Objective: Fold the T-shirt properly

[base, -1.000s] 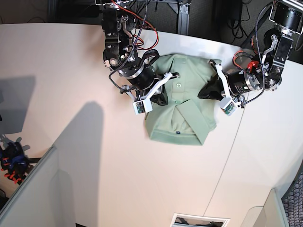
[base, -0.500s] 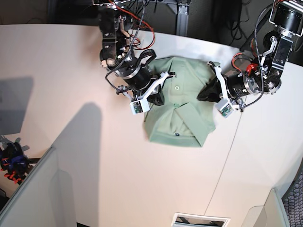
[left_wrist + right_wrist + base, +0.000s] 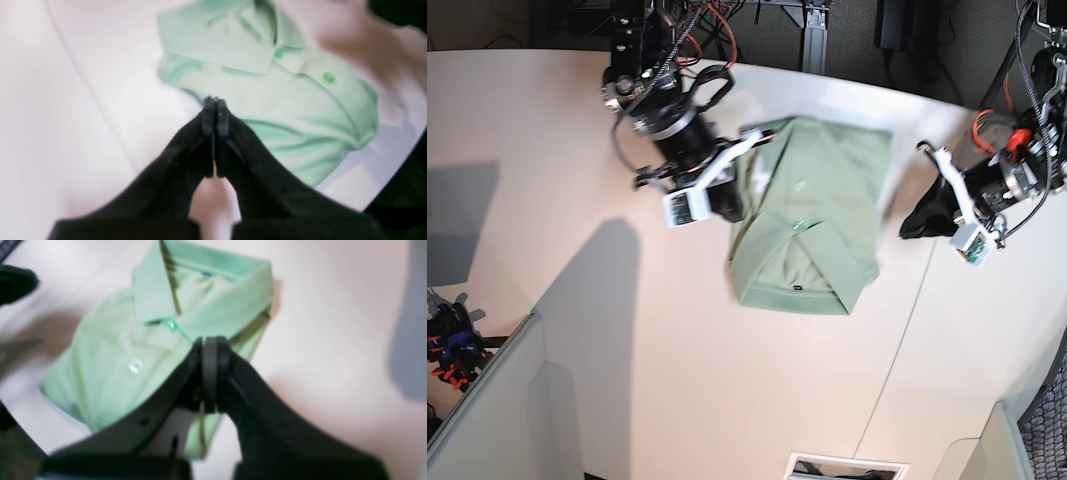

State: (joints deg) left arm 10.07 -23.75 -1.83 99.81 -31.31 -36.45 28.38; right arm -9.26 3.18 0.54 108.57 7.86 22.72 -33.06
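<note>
The pale mint-green T-shirt (image 3: 812, 215) lies folded into a compact rectangle on the white table, collar and buttons facing up. It also fills the left wrist view (image 3: 283, 110) and the right wrist view (image 3: 116, 366). My right gripper (image 3: 732, 205) hovers just off the shirt's left edge; its black fingers are pressed together with nothing between them (image 3: 210, 341). My left gripper (image 3: 905, 228) sits apart from the shirt's right edge, over bare table. It is also shut and empty (image 3: 215, 100).
The table (image 3: 677, 330) has a thin seam (image 3: 912, 310) running down right of the shirt. A blue and red tool (image 3: 452, 340) sits past the table's left edge, beside a grey panel (image 3: 487, 420). A white-framed opening (image 3: 847, 467) is at the bottom edge.
Both arms have drawn outward from the shirt: the right gripper moved up and left, the left gripper moved right, clear of the cloth. The shirt stays folded on the table.
</note>
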